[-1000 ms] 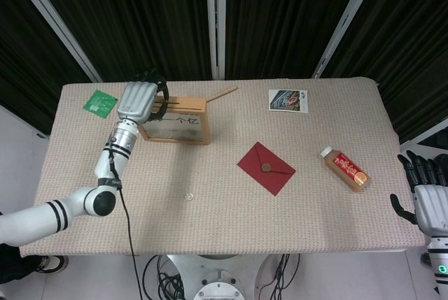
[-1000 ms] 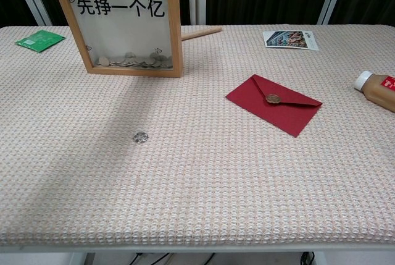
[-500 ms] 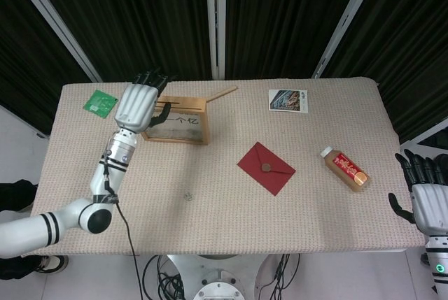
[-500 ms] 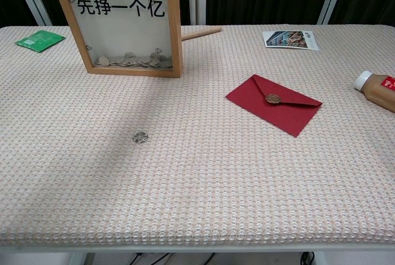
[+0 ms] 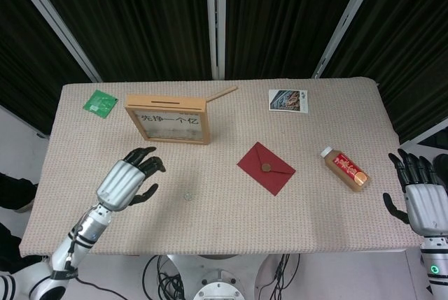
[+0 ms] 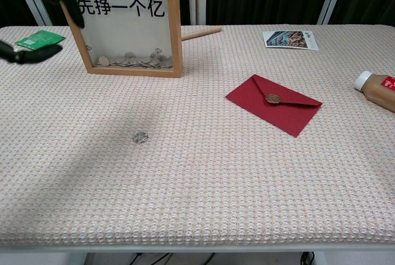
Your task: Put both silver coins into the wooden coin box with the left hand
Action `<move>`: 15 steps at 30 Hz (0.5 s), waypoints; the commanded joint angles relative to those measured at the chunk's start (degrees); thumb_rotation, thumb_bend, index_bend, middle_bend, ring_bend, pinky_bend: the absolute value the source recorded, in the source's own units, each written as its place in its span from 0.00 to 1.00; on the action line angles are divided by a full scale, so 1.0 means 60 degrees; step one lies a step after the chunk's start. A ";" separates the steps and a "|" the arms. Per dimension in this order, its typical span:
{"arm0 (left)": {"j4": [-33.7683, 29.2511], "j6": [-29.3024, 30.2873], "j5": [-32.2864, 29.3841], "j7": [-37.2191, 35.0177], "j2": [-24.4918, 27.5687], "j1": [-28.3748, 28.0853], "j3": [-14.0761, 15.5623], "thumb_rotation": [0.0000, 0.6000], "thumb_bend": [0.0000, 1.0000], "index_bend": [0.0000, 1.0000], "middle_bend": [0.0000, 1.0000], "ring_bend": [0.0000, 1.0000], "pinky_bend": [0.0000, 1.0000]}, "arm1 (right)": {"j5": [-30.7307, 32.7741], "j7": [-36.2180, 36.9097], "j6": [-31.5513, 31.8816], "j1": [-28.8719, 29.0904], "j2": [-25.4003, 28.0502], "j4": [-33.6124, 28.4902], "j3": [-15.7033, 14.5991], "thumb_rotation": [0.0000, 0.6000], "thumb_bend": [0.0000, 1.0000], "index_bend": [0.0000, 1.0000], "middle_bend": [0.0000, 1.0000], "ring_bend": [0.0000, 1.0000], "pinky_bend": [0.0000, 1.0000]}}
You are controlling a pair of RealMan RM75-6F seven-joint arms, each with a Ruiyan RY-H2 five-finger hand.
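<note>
The wooden coin box [image 5: 168,119] [image 6: 123,21] stands upright at the back left of the table, with several coins lying at its bottom. One silver coin [image 5: 187,196] [image 6: 140,136] lies on the mat in front of the box. My left hand [image 5: 129,180] [image 6: 37,5] hovers left of that coin, fingers apart and holding nothing. My right hand [image 5: 420,195] hangs off the table's right edge, fingers spread and empty. I see no second loose coin.
A red envelope [image 5: 266,168] [image 6: 273,103] lies at mid table. A brown bottle [image 5: 344,168] [image 6: 376,89] lies on its side at the right. A green packet [image 5: 101,101] [image 6: 39,39], a wooden stick [image 5: 222,94] and a picture card [image 5: 288,100] sit along the back.
My left hand has pulled back from the top of the coin box toward the front left of the table and now hovers beside the coin. The right hand barely shifted.
</note>
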 commanded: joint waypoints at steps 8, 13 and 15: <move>0.3361 -0.0283 0.0689 -0.0841 -0.2396 0.0671 0.0436 1.00 0.27 0.40 0.31 0.14 0.22 | -0.0067 -0.0066 0.0230 -0.0202 0.0041 -0.0139 -0.0103 1.00 0.33 0.00 0.00 0.00 0.00; 0.4576 -0.0441 0.0743 -0.1274 -0.3591 0.0694 0.0259 1.00 0.26 0.40 0.31 0.14 0.21 | -0.0057 -0.0031 0.0285 -0.0275 0.0127 -0.0168 -0.0128 1.00 0.33 0.00 0.00 0.00 0.00; 0.5023 -0.0573 0.0742 -0.1326 -0.3945 0.0627 0.0151 1.00 0.26 0.40 0.31 0.14 0.21 | -0.0001 -0.0005 0.0222 -0.0281 0.0132 -0.0099 -0.0146 1.00 0.33 0.00 0.00 0.00 0.00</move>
